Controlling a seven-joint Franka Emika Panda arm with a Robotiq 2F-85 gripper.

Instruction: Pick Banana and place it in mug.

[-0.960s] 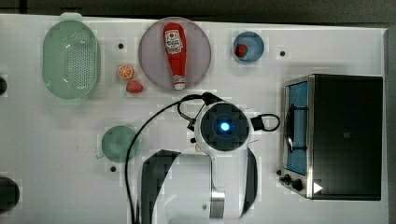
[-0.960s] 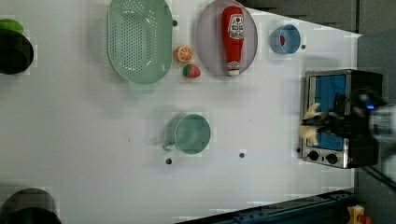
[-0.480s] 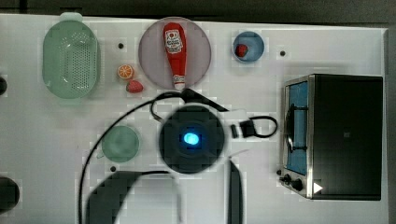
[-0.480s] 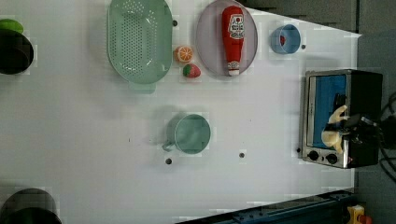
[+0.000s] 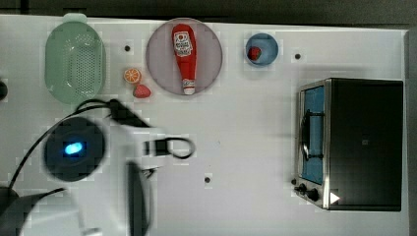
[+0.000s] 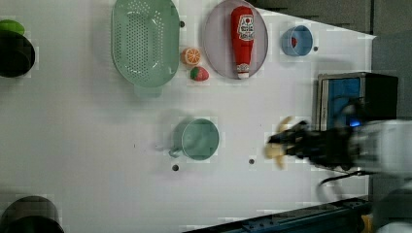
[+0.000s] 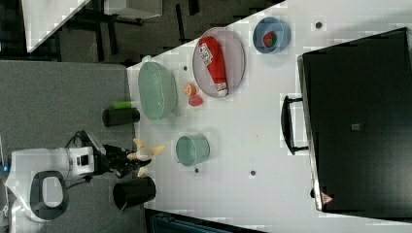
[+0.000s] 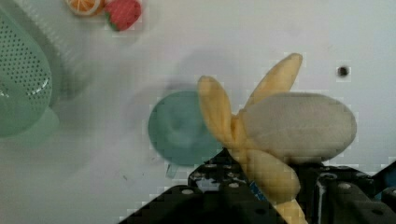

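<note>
While the hand [image 6: 286, 144] is clamped on the banana [image 8: 275, 135], the wrist view shows the toy fruit up close. It is soft and pale, with a fat cream-grey middle and yellow peel flaps sticking out like petals. Black fingers [image 8: 224, 196] grip it from below.

One banana is held up in the air, not touching the tabletop [image 6: 97, 145]. In the left view it hangs to the right of the mug [image 6: 199, 139], well apart from it. In the right view it sits at the left edge of the tabletop, left of the mug.

One mug stands on the tabletop. It is round and teal-green, with a small handle.

Farther off there is one orange slice [image 6: 191, 56] and one red strawberry [image 6: 199, 74], just beside each other. Next to them is one big pale-green strainer [image 6: 145, 41] full of little holes. One red ketchup bottle [image 6: 243, 39] lies flat on one round grey plate [image 6: 214, 43]. Its label has a white patch, but the words are too small to read. One small blue cup [image 6: 297, 41] has something red inside.

One toaster oven [image 5: 354, 142] with a blue glass door sits at the top view's right. It has a little white triangle mark on one corner. Small dark holes dot the tabletop.
</note>
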